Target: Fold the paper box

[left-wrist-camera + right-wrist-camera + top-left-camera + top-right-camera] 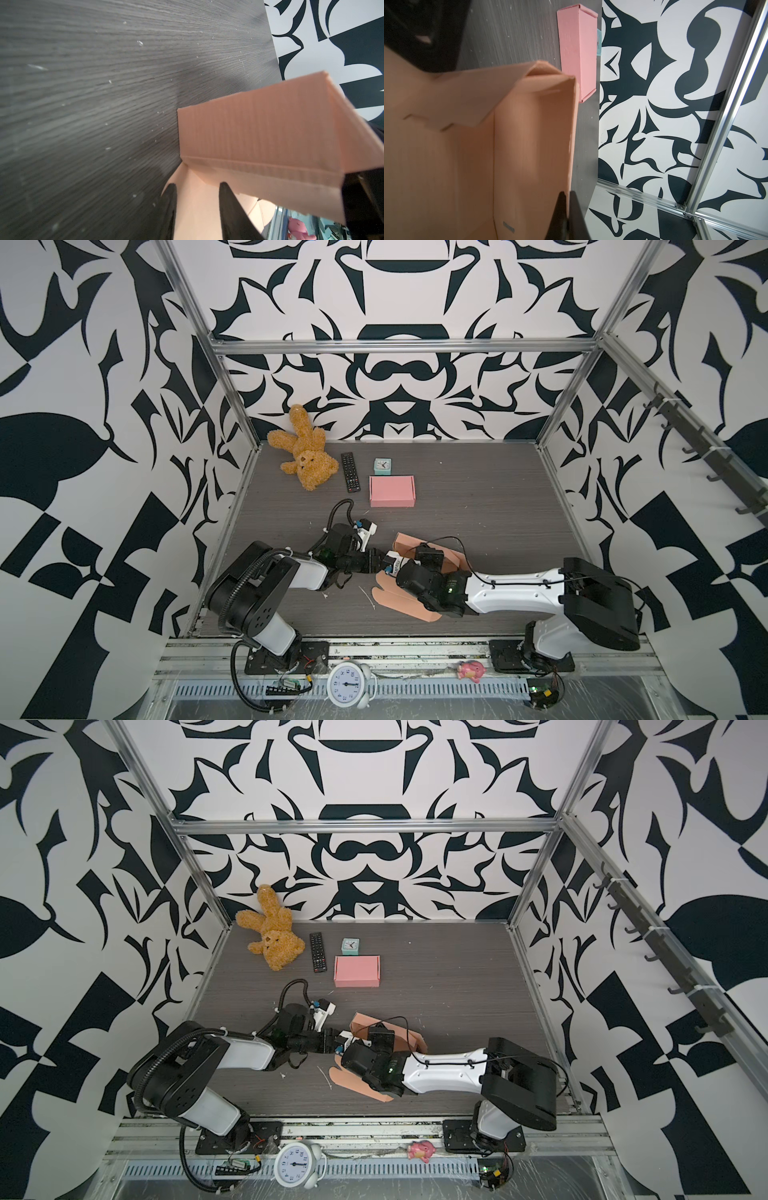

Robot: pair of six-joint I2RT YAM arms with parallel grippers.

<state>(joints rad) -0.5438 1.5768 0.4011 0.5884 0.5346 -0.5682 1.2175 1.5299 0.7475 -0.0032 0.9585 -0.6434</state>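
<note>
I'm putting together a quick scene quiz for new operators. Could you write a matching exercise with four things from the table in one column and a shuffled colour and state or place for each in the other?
Things
1. paper box
2. pink box
3. remote control
4. small clock

Descriptions
A. black, lying beside the plush bear
B. peach, only partly folded, flaps out
C. teal, standing just behind a closed box
D. pink, fully closed

Pairs: 1-B, 2-D, 3-A, 4-C
</note>
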